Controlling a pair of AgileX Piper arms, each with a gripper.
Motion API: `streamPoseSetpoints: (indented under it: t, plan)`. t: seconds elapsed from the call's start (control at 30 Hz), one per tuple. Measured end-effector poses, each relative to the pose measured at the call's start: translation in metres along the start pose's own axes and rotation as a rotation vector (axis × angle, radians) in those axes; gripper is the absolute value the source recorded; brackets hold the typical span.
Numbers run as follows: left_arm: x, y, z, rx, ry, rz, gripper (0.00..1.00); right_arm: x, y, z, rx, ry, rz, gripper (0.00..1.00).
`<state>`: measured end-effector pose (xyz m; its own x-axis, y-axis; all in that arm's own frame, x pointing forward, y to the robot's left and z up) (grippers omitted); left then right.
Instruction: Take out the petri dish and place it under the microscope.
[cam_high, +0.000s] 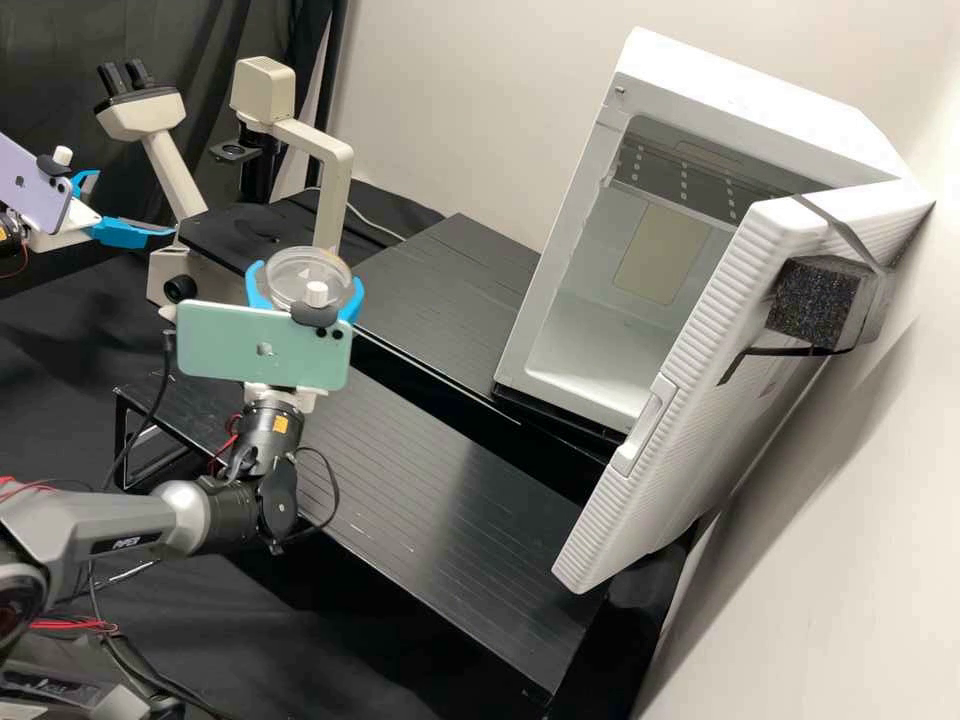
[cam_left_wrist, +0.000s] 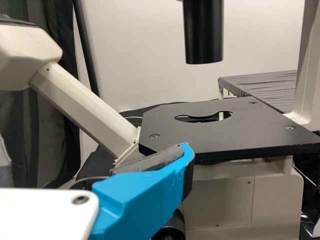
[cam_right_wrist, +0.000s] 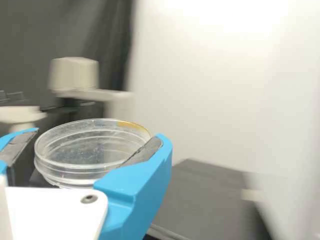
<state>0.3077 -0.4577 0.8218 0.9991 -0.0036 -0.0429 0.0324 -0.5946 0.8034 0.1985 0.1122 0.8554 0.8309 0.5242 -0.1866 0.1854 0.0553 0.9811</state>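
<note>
Petri dish (cam_right_wrist: 92, 152) sits between the right gripper's (cam_high: 306, 279) jaws.

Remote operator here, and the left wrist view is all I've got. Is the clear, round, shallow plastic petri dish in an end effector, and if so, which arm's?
Observer: Yes, the right end effector has it: the clear, round, shallow plastic petri dish sits between its two bright blue fingers.

Operator: Good. And the white, box-shaped cabinet with the ribbed door, is it open or closed?

Observer: The ribbed white door of the white, box-shaped cabinet stands wide open.
</note>
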Motion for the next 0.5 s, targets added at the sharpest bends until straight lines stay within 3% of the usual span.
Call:
streamPoseSetpoints:
  t: [0.07,0.2,0.27,0.3,0.33,0.37,0.5]
  plan:
    - [0.0,0.0,0.0,0.0,0.0,0.0,1.0,0.012,-0.01,-0.007,0.014,0.008,-0.051,0.0]
    - [0.0,0.0,0.0,0.0,0.0,0.0,1.0,0.037,-0.026,-0.019,0.0,0.018,-0.101,0.0]
    - [0.0,0.0,0.0,0.0,0.0,0.0,1.0,0.051,-0.033,-0.025,-0.021,0.013,-0.119,0.0]
    - [0.0,0.0,0.0,0.0,0.0,0.0,1.0,0.062,-0.038,-0.03,-0.052,0.018,-0.132,0.0]
    - [0.0,0.0,0.0,0.0,0.0,0.0,1.0,0.067,-0.038,-0.033,-0.054,0.017,-0.132,0.0]
    - [0.0,0.0,0.0,0.0,0.0,0.0,1.0,0.078,-0.043,-0.036,-0.084,0.008,-0.149,0.0]
    - [0.0,0.0,0.0,0.0,0.0,0.0,1.0,0.104,-0.052,-0.048,-0.123,-0.001,-0.172,0.0]
